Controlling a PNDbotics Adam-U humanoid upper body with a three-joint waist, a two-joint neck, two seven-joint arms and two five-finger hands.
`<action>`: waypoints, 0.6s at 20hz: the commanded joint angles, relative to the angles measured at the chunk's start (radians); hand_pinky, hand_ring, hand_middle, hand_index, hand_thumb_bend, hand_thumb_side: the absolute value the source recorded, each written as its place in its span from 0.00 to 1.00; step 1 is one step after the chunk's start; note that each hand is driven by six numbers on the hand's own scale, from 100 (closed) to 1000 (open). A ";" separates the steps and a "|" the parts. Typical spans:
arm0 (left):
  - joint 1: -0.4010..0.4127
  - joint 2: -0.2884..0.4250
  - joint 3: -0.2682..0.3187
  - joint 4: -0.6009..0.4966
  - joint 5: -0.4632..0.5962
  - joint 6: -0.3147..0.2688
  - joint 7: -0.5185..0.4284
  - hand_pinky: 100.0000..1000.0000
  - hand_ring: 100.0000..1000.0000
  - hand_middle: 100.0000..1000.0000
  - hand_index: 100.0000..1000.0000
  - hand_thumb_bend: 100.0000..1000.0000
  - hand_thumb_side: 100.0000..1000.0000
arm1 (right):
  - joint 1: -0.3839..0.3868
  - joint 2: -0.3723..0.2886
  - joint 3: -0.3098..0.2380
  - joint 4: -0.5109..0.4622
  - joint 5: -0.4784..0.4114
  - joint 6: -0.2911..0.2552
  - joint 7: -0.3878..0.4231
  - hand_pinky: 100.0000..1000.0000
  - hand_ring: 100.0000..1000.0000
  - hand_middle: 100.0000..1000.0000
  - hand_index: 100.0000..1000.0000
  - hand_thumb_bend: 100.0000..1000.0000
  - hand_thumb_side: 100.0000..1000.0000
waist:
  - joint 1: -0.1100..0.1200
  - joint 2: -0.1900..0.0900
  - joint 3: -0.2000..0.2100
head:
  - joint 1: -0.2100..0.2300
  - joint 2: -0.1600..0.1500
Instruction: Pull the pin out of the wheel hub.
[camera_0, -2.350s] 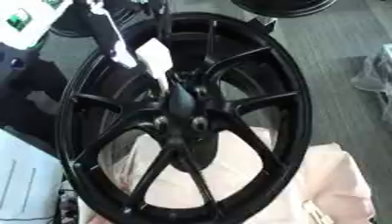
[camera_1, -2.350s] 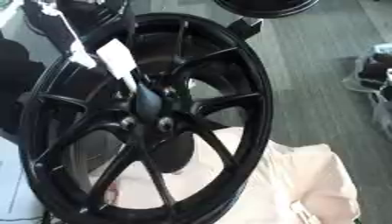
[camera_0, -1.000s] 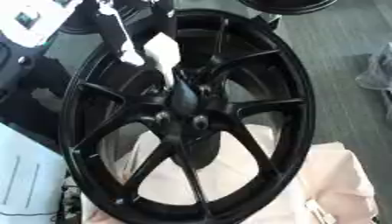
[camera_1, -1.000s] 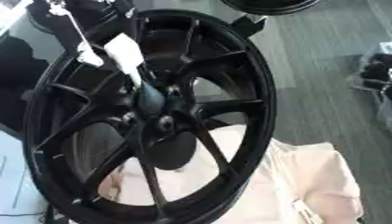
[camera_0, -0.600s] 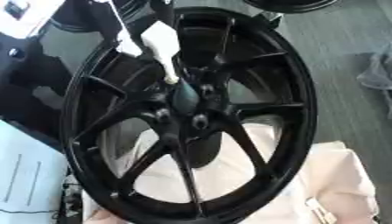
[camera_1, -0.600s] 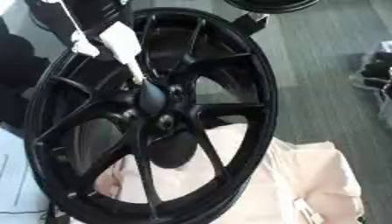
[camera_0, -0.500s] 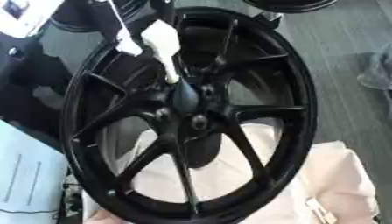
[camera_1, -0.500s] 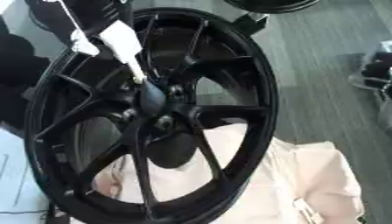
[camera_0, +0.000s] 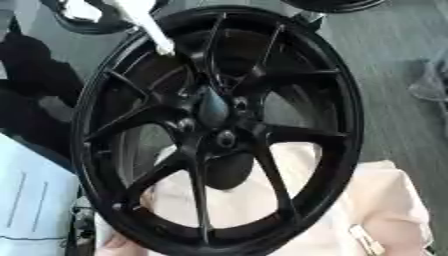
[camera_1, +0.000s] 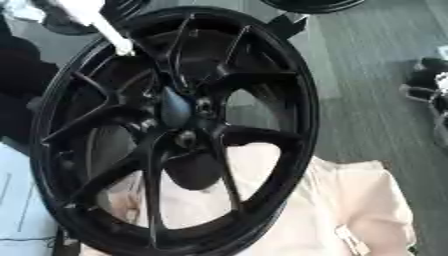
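Holding what looks like the white pin (camera_0: 147, 25) up clear of the wheel hub (camera_0: 213, 107), hand itself indistinct, grip impossible to tell, presumably freshly extracted.

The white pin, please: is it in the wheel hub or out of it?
Out. The white pin hangs near the wheel's upper left rim, its tip clear of the hub. What holds it is cut off at the top edge.

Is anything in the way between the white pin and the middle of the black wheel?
Nothing visible is. The white pin is up by the black wheel's rim, with only open spokes between it and the hub.
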 joint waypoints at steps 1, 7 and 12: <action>0.042 0.123 0.102 -0.012 0.051 0.022 0.055 0.67 0.61 0.44 0.14 0.16 0.00 | -0.002 -0.038 -0.018 -0.012 0.008 -0.003 -0.010 0.76 0.71 0.62 0.76 0.00 0.63 | -0.003 -0.020 0.006 | -0.012 -0.007; 0.205 0.226 0.265 0.107 0.026 0.082 0.084 0.67 0.60 0.44 0.17 0.17 0.00 | 0.006 -0.043 -0.031 -0.014 0.011 -0.006 -0.021 0.76 0.71 0.62 0.76 0.00 0.63 | -0.002 -0.013 0.021 | -0.029 -0.018; 0.336 0.255 0.391 0.236 -0.051 0.143 0.133 0.67 0.60 0.45 0.20 0.18 0.00 | 0.008 -0.045 -0.038 -0.015 0.012 -0.008 -0.029 0.76 0.72 0.62 0.76 0.00 0.63 | -0.001 -0.009 0.026 | -0.036 -0.018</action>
